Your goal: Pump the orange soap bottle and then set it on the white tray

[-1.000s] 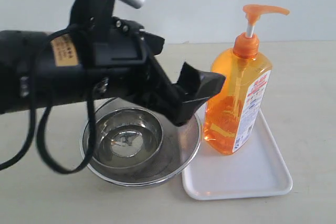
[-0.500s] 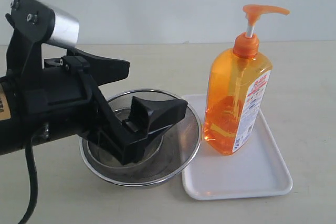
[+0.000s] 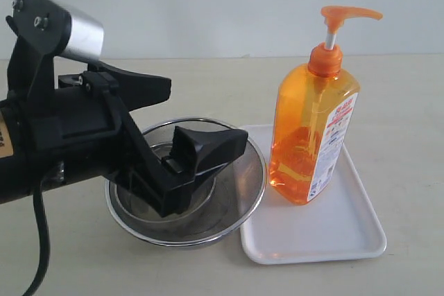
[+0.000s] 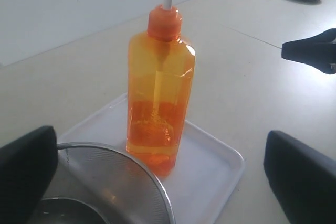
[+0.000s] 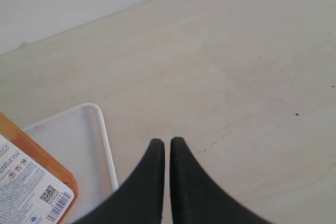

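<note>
Orange soap bottle (image 3: pixel 313 136) is standing upright on the white tray (image 3: pixel 333 240), toward the tray's far end, with its pump head raised on the white stem and nothing touching it. The tray is lying flat on the pale table (image 3: pixel 416 102), just beside the nested steel bowls (image 3: pixel 243 199).

The exterior view is showing the bottle's white-and-red label, while the left wrist view is looking at an unlabelled side and is cutting off the pump head. The right wrist view is catching only a lower corner of the bottle, where the label's small printed codes are showing, plus one rounded tray corner.

The left gripper (image 3: pixel 205 112) is hovering over the bowls, apart from the bottle, its jaws spread wide and holding nothing. In its own wrist view the two black fingers (image 4: pixel 302 182) are sitting at opposite edges with the bottle between them in the distance, and the outer bowl's fine mesh is showing.

The right gripper (image 5: pixel 167 145) is appearing clearly in both wrist views, jaws pressed together and empty, hanging above bare table beside the tray
</note>
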`<state>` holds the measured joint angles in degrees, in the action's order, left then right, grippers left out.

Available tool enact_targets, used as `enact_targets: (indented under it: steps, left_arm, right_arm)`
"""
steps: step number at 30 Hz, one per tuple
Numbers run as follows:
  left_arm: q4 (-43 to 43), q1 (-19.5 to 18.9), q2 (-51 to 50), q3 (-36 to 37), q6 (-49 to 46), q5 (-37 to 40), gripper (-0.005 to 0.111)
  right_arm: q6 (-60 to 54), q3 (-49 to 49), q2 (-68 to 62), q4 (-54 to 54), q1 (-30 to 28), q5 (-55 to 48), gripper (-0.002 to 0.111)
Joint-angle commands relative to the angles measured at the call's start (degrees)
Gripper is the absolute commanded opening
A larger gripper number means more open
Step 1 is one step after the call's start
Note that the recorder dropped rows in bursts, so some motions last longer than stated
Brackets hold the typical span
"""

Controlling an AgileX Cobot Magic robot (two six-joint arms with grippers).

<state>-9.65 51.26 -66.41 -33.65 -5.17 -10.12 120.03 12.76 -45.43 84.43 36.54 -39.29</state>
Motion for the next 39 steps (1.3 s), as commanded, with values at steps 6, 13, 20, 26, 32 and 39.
enact_targets:
  steps: [6, 13, 20, 26, 32, 39]
  left_arm:
    - [-0.42, 0.00, 3.17, 0.24, -0.44, -2.08, 0.110]
    - [-0.42, -2.33, 9.11, 0.24, 0.34, 2.51, 0.110]
    - [-5.99, -12.10, 13.52, 0.33, 1.06, 8.49, 0.110]
    - [-6.38, -22.48, 15.84, 0.33, 1.37, 12.62, 0.106]
    - [-6.90, -31.12, 20.78, 0.33, 5.17, 16.63, 0.067]
    - [-7.89, -39.48, 30.05, 0.33, 8.83, 20.70, 0.005]
  right_arm:
    - [-0.44, -0.18, 0.15, 0.77, 0.13, -0.11, 0.000]
    - [-0.44, -0.18, 0.15, 0.77, 0.13, -0.11, 0.000]
    - [-0.44, -0.18, 0.15, 0.77, 0.13, -0.11, 0.000]
    - [-0.44, -0.18, 0.15, 0.77, 0.13, -0.11, 0.000]
    - [-0.44, -0.18, 0.15, 0.77, 0.13, -0.11, 0.000]
    - [-0.44, -0.18, 0.15, 0.77, 0.13, -0.11, 0.000]
